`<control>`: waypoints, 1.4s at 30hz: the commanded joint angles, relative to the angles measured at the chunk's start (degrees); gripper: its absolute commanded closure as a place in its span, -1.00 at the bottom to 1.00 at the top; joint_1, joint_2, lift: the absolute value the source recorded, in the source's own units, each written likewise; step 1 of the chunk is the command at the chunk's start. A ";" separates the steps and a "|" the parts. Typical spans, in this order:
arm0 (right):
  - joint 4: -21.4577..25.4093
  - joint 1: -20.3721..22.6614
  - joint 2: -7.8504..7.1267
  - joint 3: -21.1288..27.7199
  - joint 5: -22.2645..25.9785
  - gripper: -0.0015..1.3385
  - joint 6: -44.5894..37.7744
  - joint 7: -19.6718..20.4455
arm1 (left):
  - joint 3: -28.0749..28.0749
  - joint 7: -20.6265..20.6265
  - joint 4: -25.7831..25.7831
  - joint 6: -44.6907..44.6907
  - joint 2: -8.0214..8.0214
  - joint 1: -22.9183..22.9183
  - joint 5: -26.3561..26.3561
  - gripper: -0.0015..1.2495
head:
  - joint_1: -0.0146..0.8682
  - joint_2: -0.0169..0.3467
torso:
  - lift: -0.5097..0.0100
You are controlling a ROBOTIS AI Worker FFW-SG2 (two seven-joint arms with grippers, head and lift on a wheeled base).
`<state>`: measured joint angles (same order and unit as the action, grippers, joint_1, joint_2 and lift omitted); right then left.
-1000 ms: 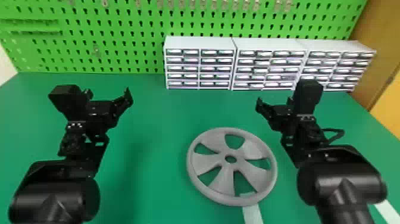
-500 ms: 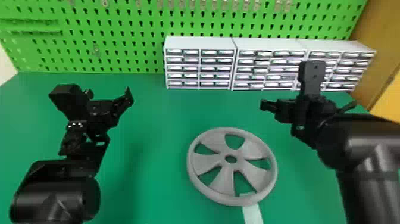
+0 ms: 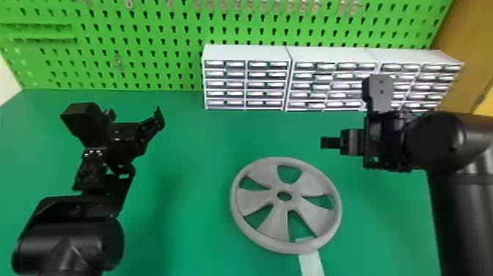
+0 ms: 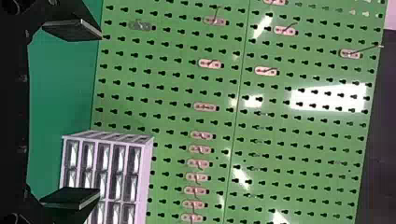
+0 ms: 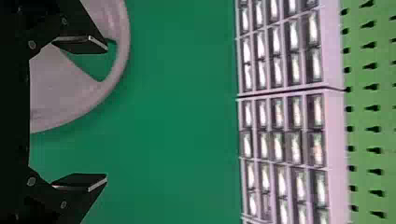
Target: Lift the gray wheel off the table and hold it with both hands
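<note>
The wheel (image 3: 276, 224) is plain gray, the counter (image 3: 183, 224) green with a white strip (image 3: 311, 263). Dark holes dot the brighter green board (image 3: 136, 55). 3 cabinets (image 3: 245, 52) are white.

Passage: between left end effector (image 3: 135, 113) and gray wheel (image 3: 278, 225) | Barrier: drawer cabinets (image 3: 244, 54) behind, pegboard (image 3: 146, 55) beyond

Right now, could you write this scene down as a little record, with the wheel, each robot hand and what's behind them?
Gray wheel: flat on the green table, over one end of a white strip
Held by: neither gripper
Left gripper: open, off to the wheel's left
Right gripper: open, beyond the wheel, toward its right side
Behind: white drawer units before a green pegboard
Lift: not yet made
</note>
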<state>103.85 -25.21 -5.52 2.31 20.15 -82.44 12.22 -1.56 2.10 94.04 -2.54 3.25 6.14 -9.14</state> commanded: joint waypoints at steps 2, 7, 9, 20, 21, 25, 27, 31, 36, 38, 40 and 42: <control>-3.83 -1.24 -0.19 0.23 3.40 -0.55 -3.34 0.70 | -0.11 0.00 0.00 -0.01 0.00 -0.08 0.00 -0.82 | 0.64 -0.82 | 0.59; -6.73 -1.77 -0.63 -1.00 4.02 -0.55 -4.13 0.79 | -0.11 0.00 0.09 -0.10 0.00 -0.08 0.00 -0.82 | 0.64 -0.82 | 0.59; -7.34 -2.12 -1.33 -2.31 4.02 -0.54 -4.04 0.79 | -0.20 0.00 0.09 -0.10 0.00 -0.16 0.00 -0.82 | 0.64 -0.82 | 0.59; -14.90 -4.49 -4.32 -3.90 9.03 -0.54 -6.33 0.88 | -0.20 0.00 0.18 -0.18 0.00 -0.25 0.09 -0.82 | 0.64 -0.82 | 0.59; -15.34 -4.49 -4.41 -3.98 9.12 -0.54 -6.33 0.88 | -0.20 0.00 0.18 -0.18 0.00 -0.25 0.18 -0.82 | 0.64 -0.82 | 0.59; -17.01 -4.67 -5.02 -4.51 9.47 -0.54 -6.50 0.79 | -0.20 0.00 0.27 -0.18 0.00 -0.34 0.27 -0.82 | 0.64 -0.82 | 0.59; -17.54 -4.76 -5.29 -4.78 9.29 -0.54 -6.68 0.79 | -0.29 -0.08 0.27 -0.18 0.00 -0.43 0.27 -0.82 | 0.64 -0.82 | 0.59; -19.03 -5.20 -5.73 -5.57 8.94 -0.51 -6.94 0.79 | -0.20 -0.17 0.36 -0.18 0.00 -0.43 0.27 -0.82 | 0.64 -0.82 | 0.59; -21.58 -5.81 -6.25 -6.27 9.12 -0.48 -6.42 0.79 | -0.20 -0.26 0.36 -0.18 0.00 -0.43 0.27 -0.82 | 0.64 -0.82 | 0.59; -22.55 -6.16 -6.43 -6.62 9.12 -0.48 -6.15 0.79 | -0.11 -0.35 0.36 -0.18 0.00 -0.34 0.27 -0.82 | 0.64 -0.82 | 0.59; -23.34 -6.34 -6.43 -6.62 9.20 -0.48 -5.89 0.79 | -0.11 -0.35 0.36 -0.18 0.00 -0.34 0.27 -0.82 | 0.64 -0.82 | 0.59; -24.04 -6.43 -6.43 -6.62 9.20 -0.48 -5.71 0.79 | -0.11 -0.35 0.36 -0.18 0.00 -0.34 0.27 -0.82 | 0.64 -0.82 | 0.59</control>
<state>81.39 -31.30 -11.87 -4.15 29.28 -88.64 13.01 -1.69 1.75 94.39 -2.72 3.25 5.74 -8.88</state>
